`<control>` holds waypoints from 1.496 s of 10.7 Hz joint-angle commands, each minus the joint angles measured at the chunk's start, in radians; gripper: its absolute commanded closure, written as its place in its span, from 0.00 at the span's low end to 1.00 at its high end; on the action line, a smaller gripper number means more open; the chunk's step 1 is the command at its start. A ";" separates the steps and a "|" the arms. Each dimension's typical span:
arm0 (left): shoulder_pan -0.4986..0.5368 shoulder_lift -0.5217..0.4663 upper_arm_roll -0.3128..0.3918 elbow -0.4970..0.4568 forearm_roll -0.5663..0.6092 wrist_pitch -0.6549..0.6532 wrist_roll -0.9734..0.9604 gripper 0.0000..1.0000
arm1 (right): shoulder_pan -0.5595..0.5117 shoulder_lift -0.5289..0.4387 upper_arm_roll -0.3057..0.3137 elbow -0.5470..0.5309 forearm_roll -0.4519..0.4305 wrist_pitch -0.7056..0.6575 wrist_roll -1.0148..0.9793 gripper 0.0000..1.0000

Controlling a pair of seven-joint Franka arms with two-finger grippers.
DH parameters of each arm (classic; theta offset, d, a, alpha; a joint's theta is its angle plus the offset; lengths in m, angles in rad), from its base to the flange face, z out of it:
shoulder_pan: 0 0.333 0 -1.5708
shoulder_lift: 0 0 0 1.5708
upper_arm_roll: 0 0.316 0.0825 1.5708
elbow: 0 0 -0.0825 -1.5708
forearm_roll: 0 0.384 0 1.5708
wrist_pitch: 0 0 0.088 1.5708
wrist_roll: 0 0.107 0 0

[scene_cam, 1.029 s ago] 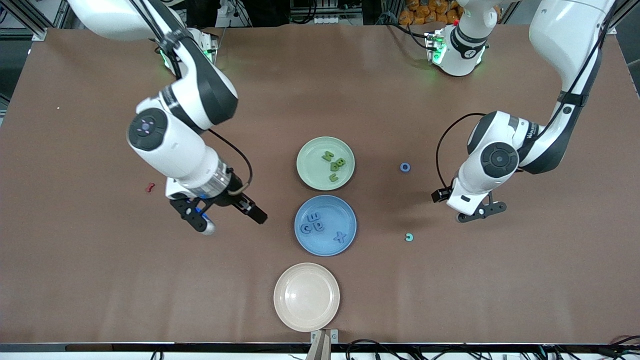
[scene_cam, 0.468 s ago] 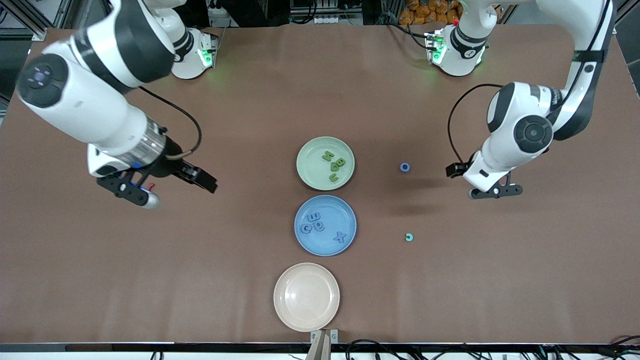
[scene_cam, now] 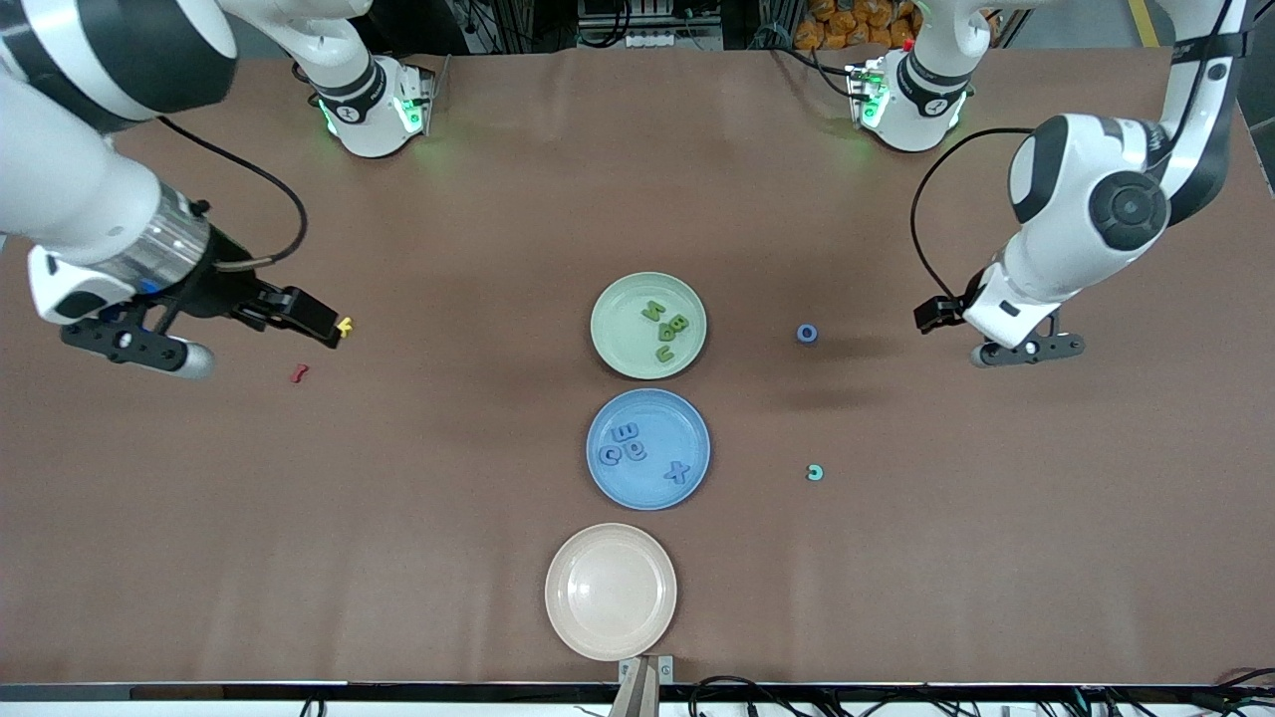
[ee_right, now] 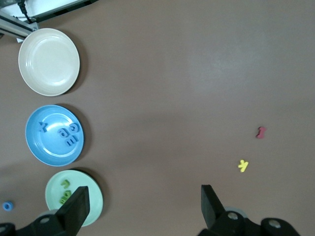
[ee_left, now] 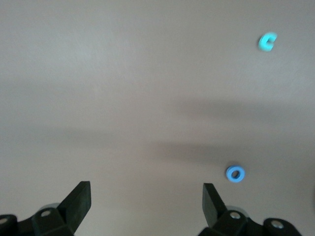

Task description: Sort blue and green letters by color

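While both arms hang raised over the brown matte tabletop (scene_cam: pixel 418 558), the left gripper (scene_cam: pixel 1026 349) and the right gripper (scene_cam: pixel 134 344) each stand with fingers spread wide, holding nothing.

Landmark: round blue plate (scene_cam: pixel 687 438), mid-table, carrying the blue foam letters (scene_cam: pixel 630 445).
- Pale green round plate (scene_cam: pixel 623 344), farther from the front camera than the blue plate, holds the green foam letters (scene_cam: pixel 665 326).
- Cream round plate (scene_cam: pixel 611 592), nearer the camera, bare.
- Blue ring-shaped letter (scene_cam: pixel 807 334) and teal c-shaped letter (scene_cam: pixel 815 472), on the table toward the left arm's end.
- Yellow letter k (scene_cam: pixel 345 326) and dark red squiggle (scene_cam: pixel 297 373), toward the right arm's end.
- Metal framing and cables edge the table.
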 commanded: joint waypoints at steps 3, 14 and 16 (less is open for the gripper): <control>-0.004 -0.012 0.029 0.240 -0.019 -0.197 0.136 0.00 | -0.058 -0.085 -0.021 -0.039 -0.018 -0.045 -0.216 0.00; -0.006 0.002 0.029 0.651 -0.011 -0.514 0.168 0.00 | 0.018 -0.168 -0.214 -0.046 -0.067 -0.114 -0.454 0.00; -0.003 -0.004 0.031 0.650 -0.009 -0.512 0.169 0.00 | 0.017 -0.172 -0.221 -0.044 -0.067 -0.133 -0.489 0.00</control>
